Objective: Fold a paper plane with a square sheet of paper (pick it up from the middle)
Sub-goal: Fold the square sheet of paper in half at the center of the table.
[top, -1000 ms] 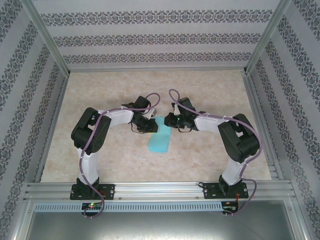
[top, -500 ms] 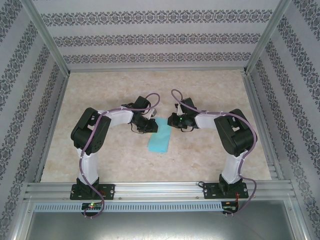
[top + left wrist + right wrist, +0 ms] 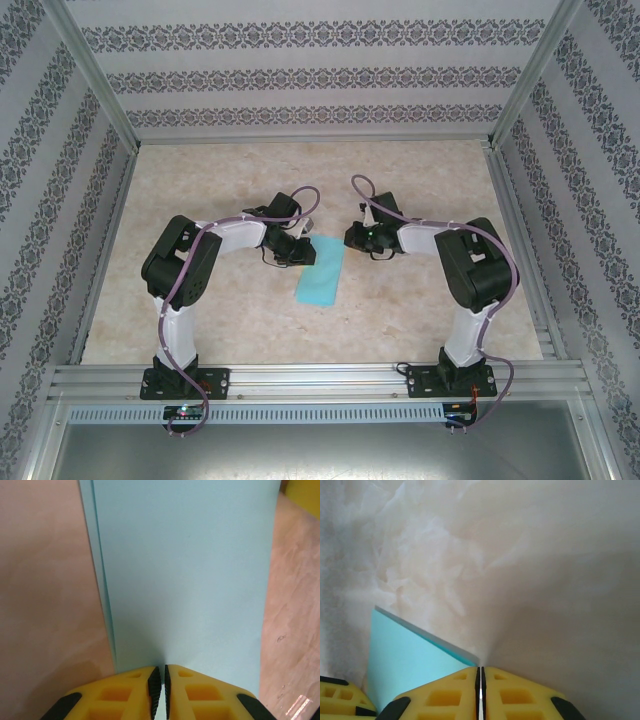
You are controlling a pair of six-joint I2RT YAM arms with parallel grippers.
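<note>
The square sheet of paper (image 3: 320, 275) lies on the table folded in half, a long turquoise rectangle with two layers at its left edge (image 3: 102, 580); it has no paper plane shape. My left gripper (image 3: 303, 252) is shut, its tips (image 3: 161, 672) down on the sheet's far-left end. My right gripper (image 3: 350, 240) is shut too, just off the sheet's far-right corner (image 3: 470, 661), with nothing between its pads (image 3: 480, 672). The sheet (image 3: 405, 665) lies to the left of the right gripper's tips.
The marble-patterned table (image 3: 420, 180) is walled by patterned panels and aluminium rails (image 3: 320, 380) at the near edge. A yellow finger of the left gripper (image 3: 335, 700) shows at the lower left of the right wrist view.
My right gripper has drawn back to the right, off the sheet's far end to just beside its corner. The left gripper and the sheet have stayed put.
</note>
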